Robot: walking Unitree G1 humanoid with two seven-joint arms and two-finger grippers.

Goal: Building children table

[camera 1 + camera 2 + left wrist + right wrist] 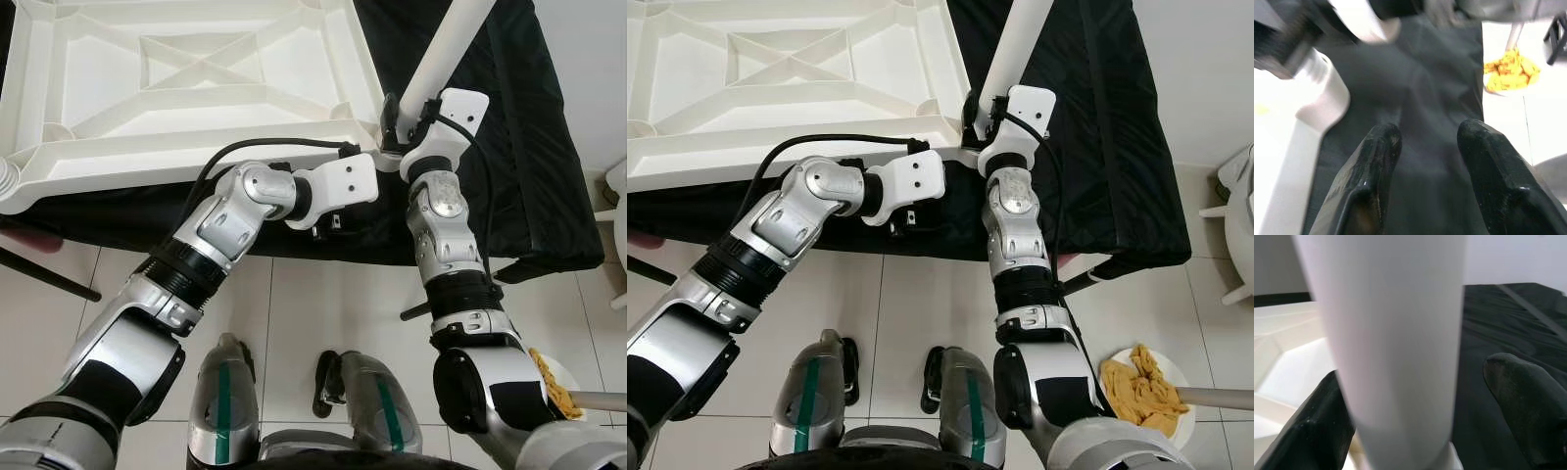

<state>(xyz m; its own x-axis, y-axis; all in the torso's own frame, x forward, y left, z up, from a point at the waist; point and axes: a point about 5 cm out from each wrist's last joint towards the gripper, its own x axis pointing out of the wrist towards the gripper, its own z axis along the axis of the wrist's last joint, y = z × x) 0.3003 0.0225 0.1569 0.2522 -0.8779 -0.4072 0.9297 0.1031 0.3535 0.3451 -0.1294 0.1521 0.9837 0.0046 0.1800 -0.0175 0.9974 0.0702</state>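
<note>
My left pincer (1425,161) hovers spread and empty over the black cloth (529,147), just below the upturned tabletop (186,88). My right pincer (1425,401) brackets the white leg (446,49) at the tabletop's near right corner, its long axis leaning up and rightward.

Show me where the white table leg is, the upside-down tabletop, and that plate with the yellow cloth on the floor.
white table leg (446,54), left eye view, on the middle of its shaft.
upside-down tabletop (196,157), left eye view, on its near rim.
plate (1185,416), right eye view, on its bare white rim.
</note>
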